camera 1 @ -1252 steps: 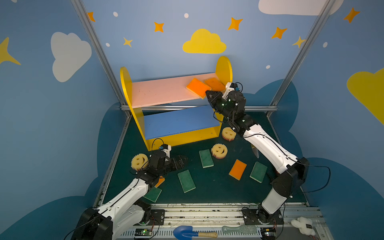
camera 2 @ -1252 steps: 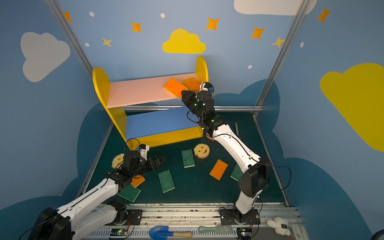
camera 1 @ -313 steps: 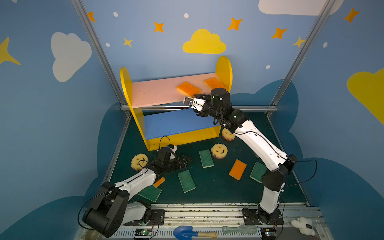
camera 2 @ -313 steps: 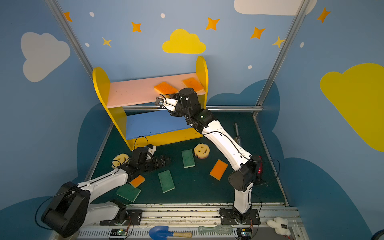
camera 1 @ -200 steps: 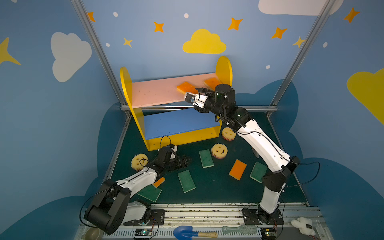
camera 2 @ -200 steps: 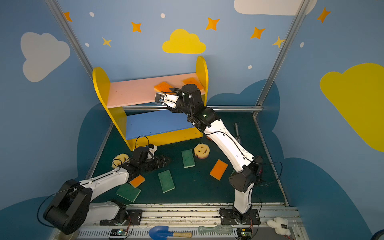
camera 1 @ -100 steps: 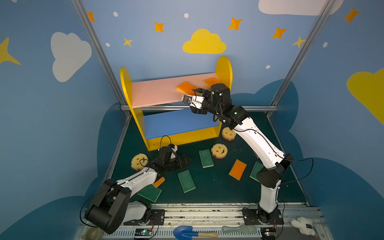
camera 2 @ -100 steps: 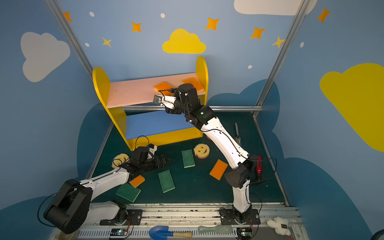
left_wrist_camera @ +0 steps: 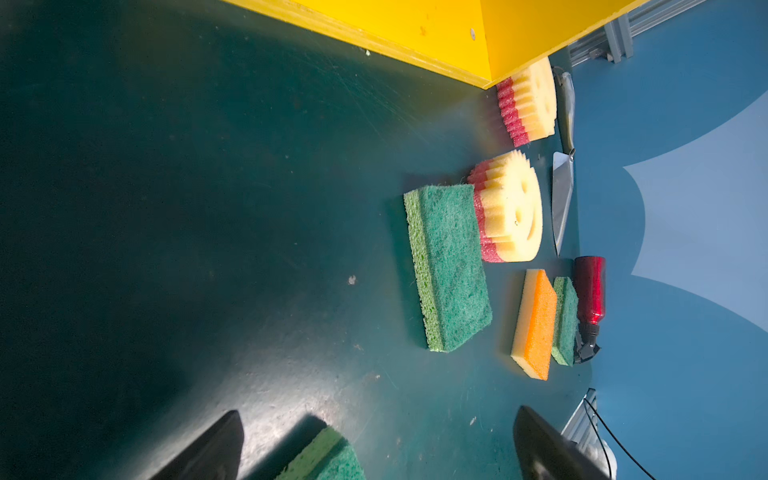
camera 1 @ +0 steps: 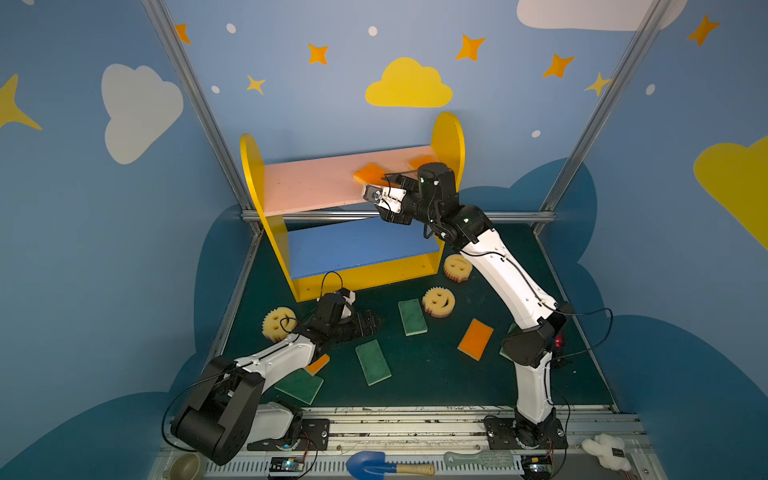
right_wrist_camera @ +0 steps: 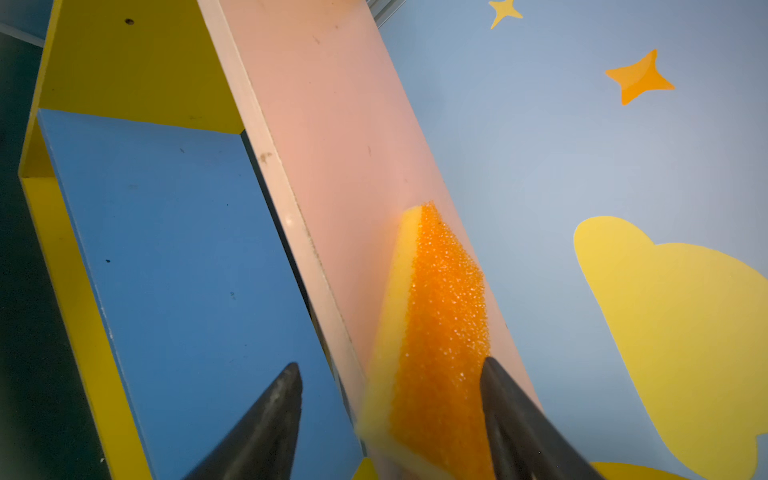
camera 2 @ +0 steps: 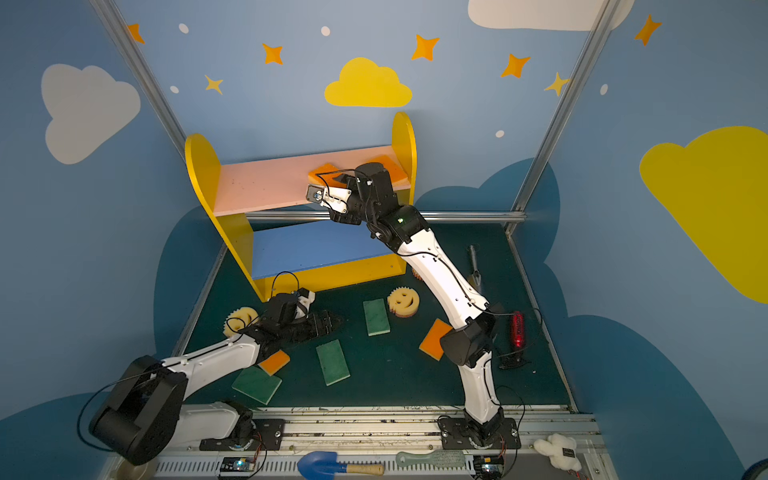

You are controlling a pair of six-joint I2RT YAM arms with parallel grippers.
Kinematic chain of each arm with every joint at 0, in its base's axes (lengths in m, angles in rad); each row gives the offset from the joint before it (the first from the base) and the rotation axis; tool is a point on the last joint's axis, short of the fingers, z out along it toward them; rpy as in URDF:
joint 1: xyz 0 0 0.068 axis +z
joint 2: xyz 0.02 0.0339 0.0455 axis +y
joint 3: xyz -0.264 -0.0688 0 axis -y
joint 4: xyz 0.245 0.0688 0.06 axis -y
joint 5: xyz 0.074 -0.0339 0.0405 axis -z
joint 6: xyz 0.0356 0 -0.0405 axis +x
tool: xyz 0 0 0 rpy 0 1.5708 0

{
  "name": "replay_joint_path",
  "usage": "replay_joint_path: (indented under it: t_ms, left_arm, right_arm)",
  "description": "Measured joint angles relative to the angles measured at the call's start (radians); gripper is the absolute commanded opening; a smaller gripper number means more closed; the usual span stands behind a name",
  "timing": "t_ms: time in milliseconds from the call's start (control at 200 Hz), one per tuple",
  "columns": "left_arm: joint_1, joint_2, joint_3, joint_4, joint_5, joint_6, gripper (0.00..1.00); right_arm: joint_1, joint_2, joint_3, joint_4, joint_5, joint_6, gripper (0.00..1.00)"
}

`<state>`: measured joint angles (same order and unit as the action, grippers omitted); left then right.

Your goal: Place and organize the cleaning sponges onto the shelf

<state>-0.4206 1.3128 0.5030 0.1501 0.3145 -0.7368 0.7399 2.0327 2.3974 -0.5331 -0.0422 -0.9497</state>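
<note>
In both top views the right claw (camera 1: pixel 386 199) was parked at the front of the shelf's (camera 1: pixel 307 187) pink board, spread open, with an orange sponge (camera 1: pixel 370 172) lying on that board just beside it. The left claw (camera 1: pixel 368 324) was spotted low over the mat (camera 1: pixel 432 374), opened wide.

Left wrist view: a green sponge (left_wrist_camera: pixel 328 459) was framed between the wide, unclosed fingers.

Right wrist view: the orange sponge was seen between the parted fingers, one at its edge and the other well clear.

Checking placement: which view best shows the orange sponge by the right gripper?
Right wrist: the orange sponge lies large on the pink board. Both top views show it small, partly hidden; left wrist misses it.
</note>
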Motion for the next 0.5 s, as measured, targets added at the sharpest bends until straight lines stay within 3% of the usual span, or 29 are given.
replay_joint_path:
  t_ms: [255,500]
  left_arm:
    - [0.0,0.0,0.0,0.0,0.0,0.0,0.99]
    - [0.0,0.0,0.0,0.002,0.001,0.0,0.99]
  right_arm:
    - [-0.005,0.005,0.006,-0.002,-0.005,0.031,0.45]
    - [-0.005,-0.003,-0.005,0.011,-0.003,0.055,0.39]
